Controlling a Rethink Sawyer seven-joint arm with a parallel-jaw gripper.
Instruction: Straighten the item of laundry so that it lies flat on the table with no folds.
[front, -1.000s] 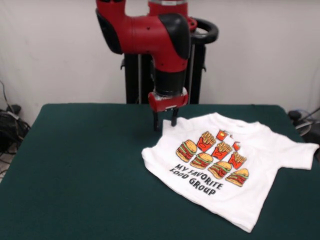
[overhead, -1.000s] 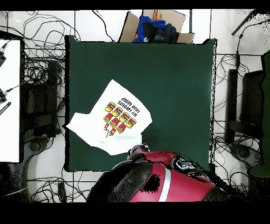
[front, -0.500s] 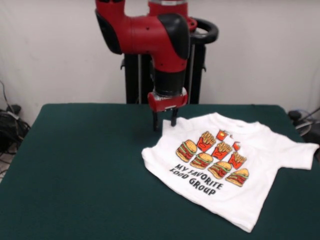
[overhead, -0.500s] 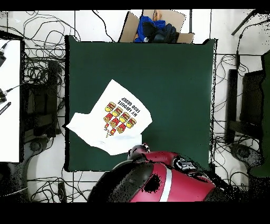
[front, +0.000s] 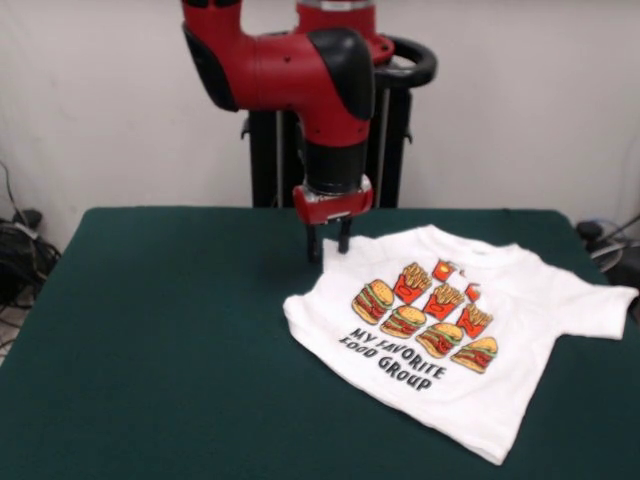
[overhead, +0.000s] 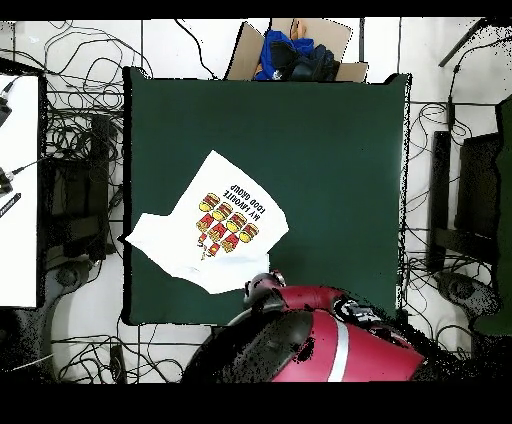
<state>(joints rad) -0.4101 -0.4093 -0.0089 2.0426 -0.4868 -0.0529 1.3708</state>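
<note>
The item of laundry (front: 470, 300) is a white T-shirt lying print side up and askew on the right half of the dark green table (front: 150, 320). One sleeve reaches out to the table's right edge. The other sleeve points toward the gripper. My gripper (front: 327, 244) hangs just over the table at the shirt's far left corner, open, with the shirt's edge between its fingers. From overhead the shirt (overhead: 215, 225) lies near the table's (overhead: 330, 150) left edge, and the red arm (overhead: 310, 345) covers the gripper.
A cardboard box (overhead: 295, 50) holding blue and black cloth stands beyond the table's top edge in the overhead view. Cables cover the floor all round. A white desk (overhead: 18, 190) stands to the left.
The arm has shifted a little to the left in the front view, but the gripper has not moved. The shirt has not moved.
</note>
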